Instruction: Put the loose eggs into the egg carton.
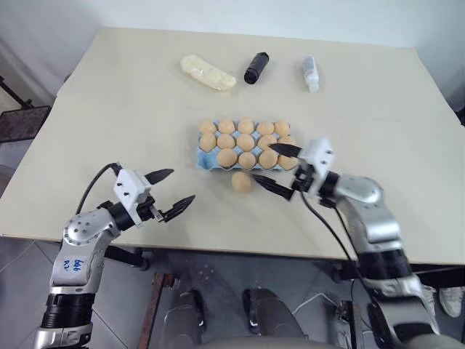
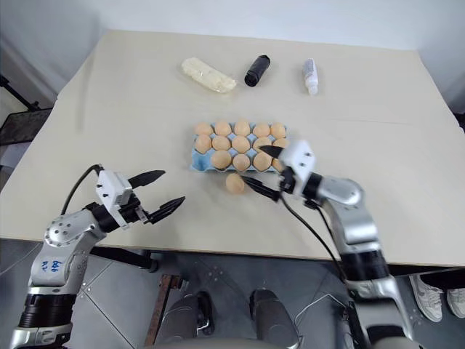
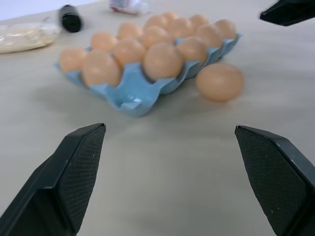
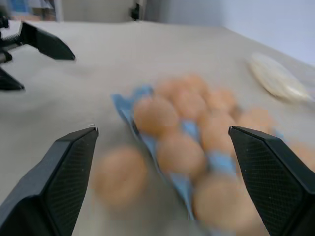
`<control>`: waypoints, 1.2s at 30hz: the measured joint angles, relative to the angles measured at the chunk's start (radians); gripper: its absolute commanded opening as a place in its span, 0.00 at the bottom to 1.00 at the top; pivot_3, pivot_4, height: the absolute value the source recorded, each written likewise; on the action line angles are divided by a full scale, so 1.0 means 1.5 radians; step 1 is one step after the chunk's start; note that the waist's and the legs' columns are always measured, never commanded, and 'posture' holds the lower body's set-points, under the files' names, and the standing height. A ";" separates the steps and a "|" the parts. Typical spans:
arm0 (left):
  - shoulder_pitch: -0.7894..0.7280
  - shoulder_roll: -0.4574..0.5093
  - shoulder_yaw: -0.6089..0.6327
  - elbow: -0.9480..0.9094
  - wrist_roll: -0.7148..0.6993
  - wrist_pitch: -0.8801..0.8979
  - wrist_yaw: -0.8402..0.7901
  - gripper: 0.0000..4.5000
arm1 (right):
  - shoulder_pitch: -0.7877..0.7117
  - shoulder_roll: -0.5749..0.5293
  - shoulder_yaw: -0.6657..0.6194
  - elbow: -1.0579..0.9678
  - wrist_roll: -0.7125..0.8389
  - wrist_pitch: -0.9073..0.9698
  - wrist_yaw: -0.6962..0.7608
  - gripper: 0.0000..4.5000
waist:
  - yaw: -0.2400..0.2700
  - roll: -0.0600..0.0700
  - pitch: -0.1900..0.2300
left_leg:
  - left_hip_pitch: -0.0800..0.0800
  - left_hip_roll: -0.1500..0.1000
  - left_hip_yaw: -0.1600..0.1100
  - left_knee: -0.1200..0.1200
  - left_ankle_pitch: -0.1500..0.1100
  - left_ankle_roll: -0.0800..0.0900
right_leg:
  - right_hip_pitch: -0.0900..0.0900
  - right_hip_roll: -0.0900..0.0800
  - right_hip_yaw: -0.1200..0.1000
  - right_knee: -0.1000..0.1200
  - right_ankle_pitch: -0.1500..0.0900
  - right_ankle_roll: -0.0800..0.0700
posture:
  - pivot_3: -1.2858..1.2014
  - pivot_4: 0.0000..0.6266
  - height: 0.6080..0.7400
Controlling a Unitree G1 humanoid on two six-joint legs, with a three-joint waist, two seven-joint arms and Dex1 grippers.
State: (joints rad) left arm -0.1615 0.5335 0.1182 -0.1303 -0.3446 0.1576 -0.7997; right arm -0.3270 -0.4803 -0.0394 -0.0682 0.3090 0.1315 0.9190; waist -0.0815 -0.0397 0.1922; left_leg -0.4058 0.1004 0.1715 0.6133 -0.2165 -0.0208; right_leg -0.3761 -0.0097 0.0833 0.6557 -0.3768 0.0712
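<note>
Eggs fill most of the light blue moulded egg carton, which sits around the middle of your beige table; the smooth tan eggs in the carton stand in three rows. At the carton's corner toward the left arm you can see a bare blue cup in the left wrist view. One loose tan egg lies on the table just beside the carton's near edge, apart from both grippers.

Your right gripper has its two black fingers spread wide and holds nothing; one finger reaches over the carton's near right corner, the other hangs over the table just to the right of the loose egg. Your left gripper hangs near the table's near edge, well to the left of the carton, its fingers also wide apart and empty.

Along the far edge you have a pale yellow lumpy oblong, a black cylinder lying on its side, and a small clear bottle, also lying down, all well apart from the carton.
</note>
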 measured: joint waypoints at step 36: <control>-0.151 -0.286 -0.215 0.174 0.213 0.017 0.306 0.59 | 0.279 -0.074 -0.112 -0.211 0.067 0.032 -0.064 1.00 | 0.003 0.000 0.000 | 0.001 -0.001 -0.002 0.002 0.002 0.002 | 0.001 0.000 0.002 0.002 0.001 0.002 | 0.52 0.24 1.00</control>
State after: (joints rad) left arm -0.3874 0.1040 -0.2040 0.1311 -0.0245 0.1832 -0.3407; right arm 0.0908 -0.5909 -0.2071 -0.3845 0.4090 0.1789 0.8233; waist -0.0768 -0.0397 0.1921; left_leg -0.4040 0.0984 0.1690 0.6165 -0.2134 -0.0181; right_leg -0.3739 -0.0091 0.0858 0.6589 -0.3749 0.0735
